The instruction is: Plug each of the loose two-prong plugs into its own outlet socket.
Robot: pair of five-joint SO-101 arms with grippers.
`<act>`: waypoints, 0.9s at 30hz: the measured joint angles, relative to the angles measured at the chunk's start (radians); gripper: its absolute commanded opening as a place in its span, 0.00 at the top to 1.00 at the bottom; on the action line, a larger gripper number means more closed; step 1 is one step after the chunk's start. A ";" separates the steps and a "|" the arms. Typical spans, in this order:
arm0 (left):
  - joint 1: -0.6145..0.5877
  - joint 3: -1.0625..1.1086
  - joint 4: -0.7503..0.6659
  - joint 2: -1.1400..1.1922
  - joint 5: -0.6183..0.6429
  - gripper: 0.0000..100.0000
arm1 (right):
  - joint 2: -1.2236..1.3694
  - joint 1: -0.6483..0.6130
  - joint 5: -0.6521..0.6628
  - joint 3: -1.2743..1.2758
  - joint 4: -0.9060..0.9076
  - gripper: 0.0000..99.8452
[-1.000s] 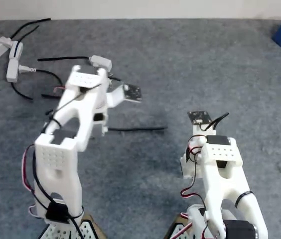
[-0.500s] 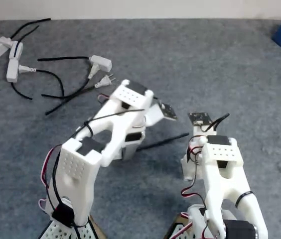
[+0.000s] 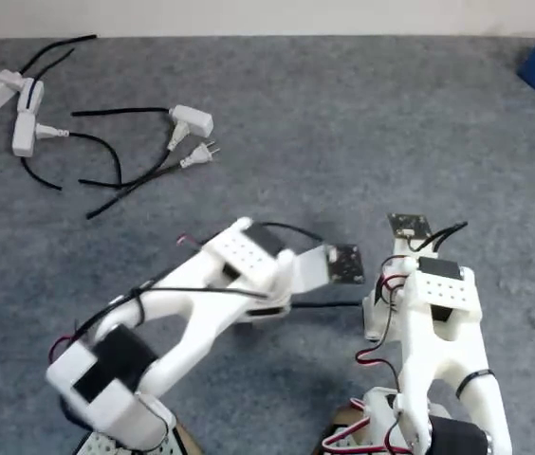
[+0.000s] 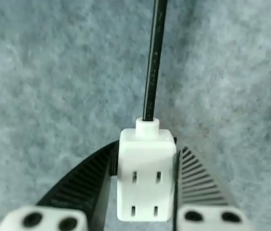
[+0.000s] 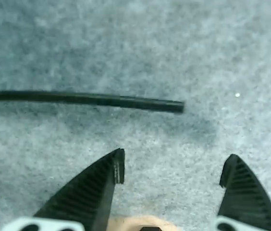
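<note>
Two tools are in view. The left tool [image 4: 147,149] is clamped on a white outlet socket [image 4: 146,180], whose black cord [image 4: 153,57] runs out over the grey worktop [image 4: 39,72]. The right tool [image 5: 174,163] has its jaws spread and holds nothing, the cord's free end just ahead of it. A loose two-prong plug [image 3: 199,154] lies well apart, beside a second socket [image 3: 193,120].

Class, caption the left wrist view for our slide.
Left end effector grips a white outlet socket on a black cord.
</note>
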 measured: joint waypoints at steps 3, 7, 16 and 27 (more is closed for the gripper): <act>-0.015 0.066 -0.020 -0.055 -0.002 0.99 | 0.000 0.000 0.000 0.000 0.000 0.69; -0.066 0.077 -0.028 -0.069 -0.034 0.94 | 0.000 0.000 0.000 0.000 0.000 0.69; -0.203 0.078 -0.029 -0.078 -0.068 0.75 | 0.000 -0.031 0.000 0.000 0.000 0.69; -0.304 -0.058 0.046 -0.078 -0.143 0.67 | 0.000 -0.051 0.000 0.000 0.000 0.69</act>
